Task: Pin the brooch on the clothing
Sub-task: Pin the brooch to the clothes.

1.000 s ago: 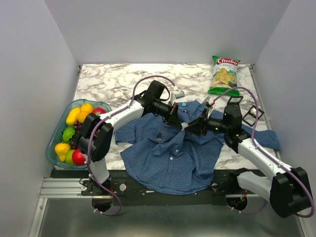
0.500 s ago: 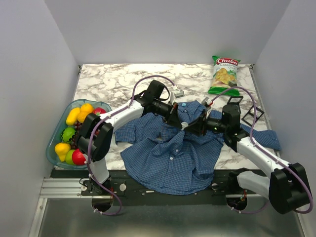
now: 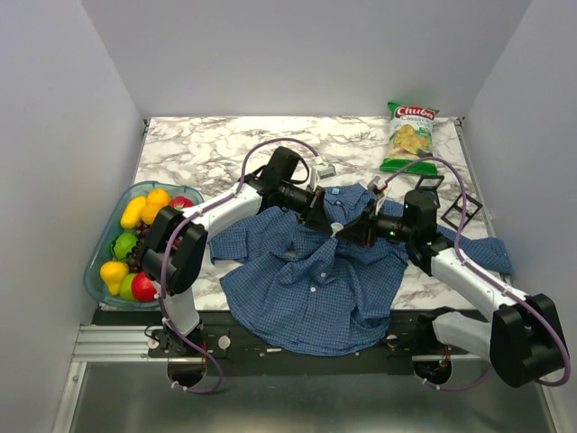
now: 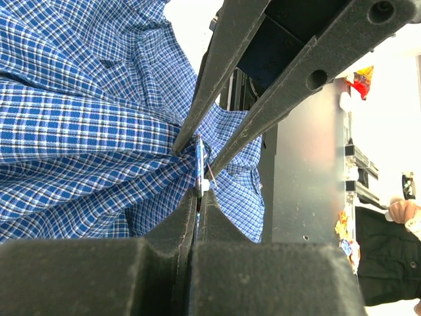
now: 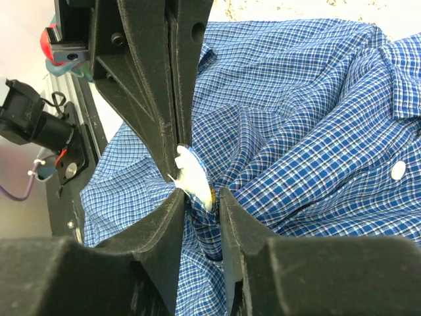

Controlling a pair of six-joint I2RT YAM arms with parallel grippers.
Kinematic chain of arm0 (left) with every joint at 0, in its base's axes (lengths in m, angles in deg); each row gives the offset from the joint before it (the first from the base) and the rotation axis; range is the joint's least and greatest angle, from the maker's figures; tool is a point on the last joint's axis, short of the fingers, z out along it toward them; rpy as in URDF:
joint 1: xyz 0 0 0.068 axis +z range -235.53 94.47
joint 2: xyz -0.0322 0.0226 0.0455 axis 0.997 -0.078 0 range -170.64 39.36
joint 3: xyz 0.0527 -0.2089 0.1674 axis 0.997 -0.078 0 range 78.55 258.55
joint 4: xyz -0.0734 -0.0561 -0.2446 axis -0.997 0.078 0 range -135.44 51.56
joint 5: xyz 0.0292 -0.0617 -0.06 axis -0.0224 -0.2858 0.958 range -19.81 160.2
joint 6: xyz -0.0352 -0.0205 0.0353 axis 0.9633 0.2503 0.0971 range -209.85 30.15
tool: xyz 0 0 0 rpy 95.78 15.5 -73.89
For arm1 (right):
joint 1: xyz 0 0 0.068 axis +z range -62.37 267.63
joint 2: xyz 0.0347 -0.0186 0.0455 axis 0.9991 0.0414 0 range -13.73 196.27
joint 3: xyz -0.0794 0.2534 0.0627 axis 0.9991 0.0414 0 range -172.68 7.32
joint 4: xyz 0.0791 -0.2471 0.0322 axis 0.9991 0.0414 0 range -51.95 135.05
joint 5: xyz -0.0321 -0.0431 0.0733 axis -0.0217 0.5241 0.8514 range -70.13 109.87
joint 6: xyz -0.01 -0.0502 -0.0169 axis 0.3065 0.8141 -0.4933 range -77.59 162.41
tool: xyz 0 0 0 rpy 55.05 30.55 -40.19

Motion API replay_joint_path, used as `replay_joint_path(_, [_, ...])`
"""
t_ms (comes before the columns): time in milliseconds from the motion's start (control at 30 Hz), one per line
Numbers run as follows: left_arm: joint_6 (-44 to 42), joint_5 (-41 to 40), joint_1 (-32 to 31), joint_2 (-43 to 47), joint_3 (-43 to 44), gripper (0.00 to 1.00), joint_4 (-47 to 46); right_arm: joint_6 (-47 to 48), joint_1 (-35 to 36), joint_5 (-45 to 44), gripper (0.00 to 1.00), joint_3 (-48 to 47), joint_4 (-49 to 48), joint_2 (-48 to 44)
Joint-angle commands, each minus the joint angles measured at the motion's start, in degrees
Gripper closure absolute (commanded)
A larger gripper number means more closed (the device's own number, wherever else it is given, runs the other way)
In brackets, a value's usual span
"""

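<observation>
Marble-patterned table, grey walls — blue shirt, fruit bowl.

Against the far edge of the marble worktop, near the right corner: a green bag of cassava chips. Over the left edge: a clear teal bowl holding yellow, green and red toy fruit. By the right edge: black wire frames.

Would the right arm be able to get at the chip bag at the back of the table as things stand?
Probably not right away: the right gripper is busy at the bunched shirt, closing around a small white brooch beside the left gripper. The table between it and the chip bag looks unobstructed otherwise.
</observation>
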State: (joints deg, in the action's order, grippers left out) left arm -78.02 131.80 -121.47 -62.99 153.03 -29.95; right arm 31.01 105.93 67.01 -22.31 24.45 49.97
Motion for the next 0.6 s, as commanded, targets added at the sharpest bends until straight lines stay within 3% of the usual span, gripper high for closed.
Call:
replay_joint_path(0, [0.9,3.3,0.1,-0.3,-0.5,1.0,-1.7,-1.2,0.2,-2.2,0.67,-1.5,-0.5,1.6])
replay_joint_path(567, [0.9,3.6,-0.4,-0.4,-0.5,1.0,-1.9,-3.6,0.2,-6.0,0.81,-4.9,2.2,6.1])
